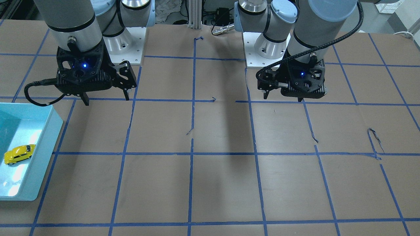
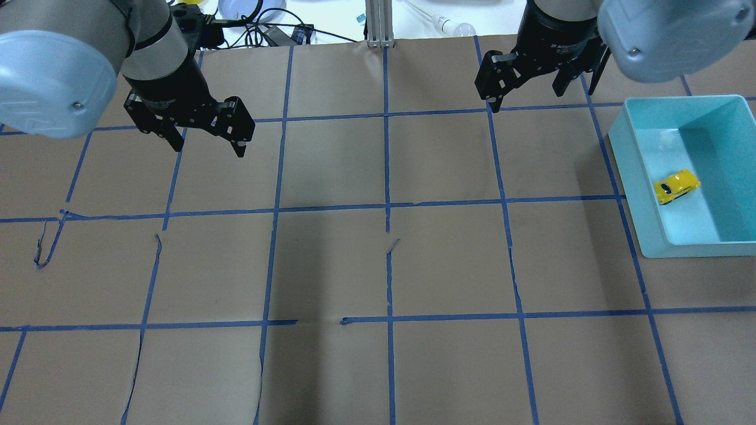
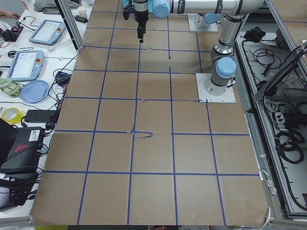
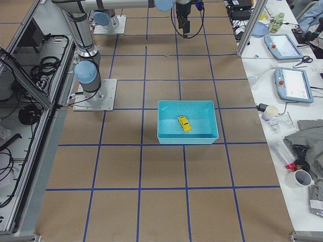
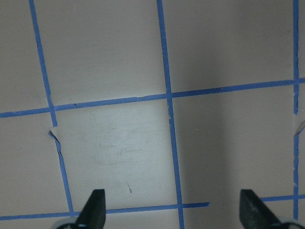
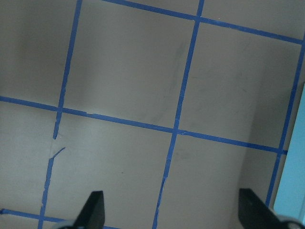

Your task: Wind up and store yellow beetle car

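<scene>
The yellow beetle car [image 2: 677,186] lies inside the light-blue bin [image 2: 632,183] on the table's right side, apart from both grippers. It also shows as the yellow beetle car [image 1: 19,154] in the bin [image 1: 49,141] in the front-facing view, and as the car [image 4: 184,123] in the exterior right view. My right gripper [image 2: 540,97] hangs open and empty above the table, left of the bin and further back. My left gripper [image 2: 208,149] hangs open and empty over the table's left side. In the wrist views, the left gripper [image 5: 174,210] and right gripper [image 6: 174,210] have only bare table between their fingertips.
Brown paper with a grid of blue tape [image 2: 387,206] covers the table. Some tape strips are torn and curled [image 2: 44,248]. Tablets, cables and cups lie on side benches [image 4: 287,75] beyond the table's edge.
</scene>
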### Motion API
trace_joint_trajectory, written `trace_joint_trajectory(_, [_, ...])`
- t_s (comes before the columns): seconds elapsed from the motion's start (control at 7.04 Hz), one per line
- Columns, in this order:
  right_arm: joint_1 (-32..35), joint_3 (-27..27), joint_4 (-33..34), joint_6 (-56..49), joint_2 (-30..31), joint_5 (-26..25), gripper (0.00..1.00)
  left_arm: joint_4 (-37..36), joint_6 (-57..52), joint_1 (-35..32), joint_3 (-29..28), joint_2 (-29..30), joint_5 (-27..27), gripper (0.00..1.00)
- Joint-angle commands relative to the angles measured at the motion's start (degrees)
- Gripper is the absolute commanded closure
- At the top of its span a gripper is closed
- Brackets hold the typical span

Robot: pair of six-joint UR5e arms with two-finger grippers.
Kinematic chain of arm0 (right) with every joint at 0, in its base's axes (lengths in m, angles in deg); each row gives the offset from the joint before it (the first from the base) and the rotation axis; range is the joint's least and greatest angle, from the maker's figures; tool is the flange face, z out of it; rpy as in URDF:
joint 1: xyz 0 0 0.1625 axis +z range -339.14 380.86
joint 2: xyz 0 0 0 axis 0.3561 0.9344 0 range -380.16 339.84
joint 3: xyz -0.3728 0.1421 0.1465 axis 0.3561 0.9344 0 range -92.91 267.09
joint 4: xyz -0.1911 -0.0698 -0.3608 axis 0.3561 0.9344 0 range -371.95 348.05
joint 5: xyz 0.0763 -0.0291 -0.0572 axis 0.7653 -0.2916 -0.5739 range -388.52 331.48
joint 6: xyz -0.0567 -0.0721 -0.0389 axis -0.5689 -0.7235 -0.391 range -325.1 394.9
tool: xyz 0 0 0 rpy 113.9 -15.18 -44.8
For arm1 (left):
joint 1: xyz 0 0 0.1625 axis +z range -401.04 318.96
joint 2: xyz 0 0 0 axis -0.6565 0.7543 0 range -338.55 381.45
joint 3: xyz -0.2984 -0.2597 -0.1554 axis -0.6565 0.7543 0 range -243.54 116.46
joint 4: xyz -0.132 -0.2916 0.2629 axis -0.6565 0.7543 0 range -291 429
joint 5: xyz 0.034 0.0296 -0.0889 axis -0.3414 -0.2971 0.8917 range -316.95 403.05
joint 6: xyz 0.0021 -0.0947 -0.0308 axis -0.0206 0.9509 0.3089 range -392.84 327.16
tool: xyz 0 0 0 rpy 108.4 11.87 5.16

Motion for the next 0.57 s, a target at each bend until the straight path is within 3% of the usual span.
trace_joint_trajectory(0.0, [0.2,0.3,0.2,6.9,-0.2,2.1,0.0,0.0,0.0,0.0,0.1,0.0,0.0,0.0])
trace_joint_trajectory(0.43, [0.2,0.2,0.5,8.4,-0.2,1.9,0.0,0.0,0.3,0.0,0.2,0.0,0.1,0.0])
